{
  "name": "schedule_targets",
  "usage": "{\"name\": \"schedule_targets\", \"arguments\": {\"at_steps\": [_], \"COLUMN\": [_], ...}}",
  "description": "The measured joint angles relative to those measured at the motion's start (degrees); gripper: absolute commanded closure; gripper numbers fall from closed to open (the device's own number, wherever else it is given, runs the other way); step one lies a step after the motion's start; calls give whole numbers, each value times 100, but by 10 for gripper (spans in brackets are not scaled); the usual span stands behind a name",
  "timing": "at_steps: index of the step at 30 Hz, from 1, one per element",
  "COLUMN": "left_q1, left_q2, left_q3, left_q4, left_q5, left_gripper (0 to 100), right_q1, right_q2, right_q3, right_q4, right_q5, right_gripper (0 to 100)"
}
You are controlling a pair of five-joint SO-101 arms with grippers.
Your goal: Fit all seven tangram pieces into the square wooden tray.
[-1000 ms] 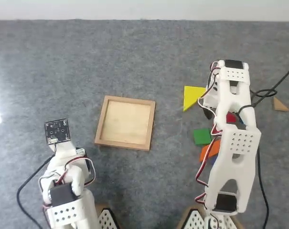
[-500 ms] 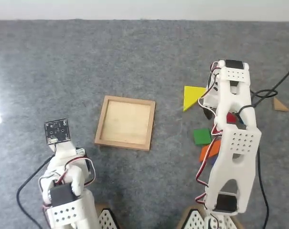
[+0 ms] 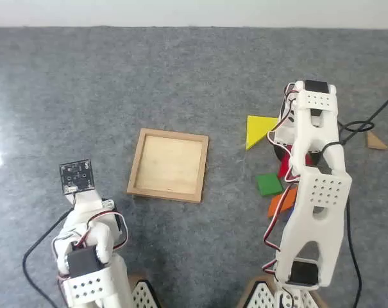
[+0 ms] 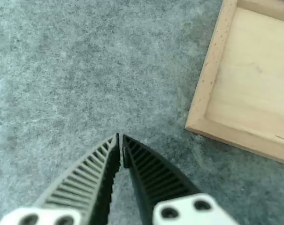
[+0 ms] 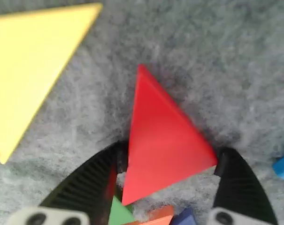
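Observation:
My right gripper (image 5: 170,152) is shut on the red triangle (image 5: 163,150), one black finger on each side of it. In the high view the red triangle (image 3: 285,168) peeks out beside the right arm, just above the green square (image 3: 268,184). The large yellow triangle (image 3: 258,130) lies on the mat to the left of that arm, and its face (image 5: 29,65) is close to the red one. The square wooden tray (image 3: 134,163) sits mid-table with nothing in it. My left gripper (image 4: 120,138) is shut and empty over the grey mat, short of the tray's rim (image 4: 212,70).
An orange piece (image 3: 280,204) and a blue piece (image 3: 285,215) lie partly under the right arm below the green square. A small tan triangle (image 3: 375,140) sits far right next to a black cable (image 3: 367,122). Grey mat covers the table.
The red triangle now shows on the left side of the right arm, nearer the green square, where before it showed under the arm's middle. The left arm has not moved.

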Motion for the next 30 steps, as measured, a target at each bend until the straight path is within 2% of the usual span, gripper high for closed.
{"name": "schedule_targets", "arguments": {"at_steps": [6,30], "left_q1": [0,0], "left_q2": [0,0], "left_q3": [0,0], "left_q4": [0,0], "left_q5": [0,0], "left_gripper": [986,986], "right_q1": [0,35], "right_q2": [0,-396], "right_q3": [-9,9], "right_q4": [0,202], "right_q5": [0,0], "right_gripper": [754,757]}}
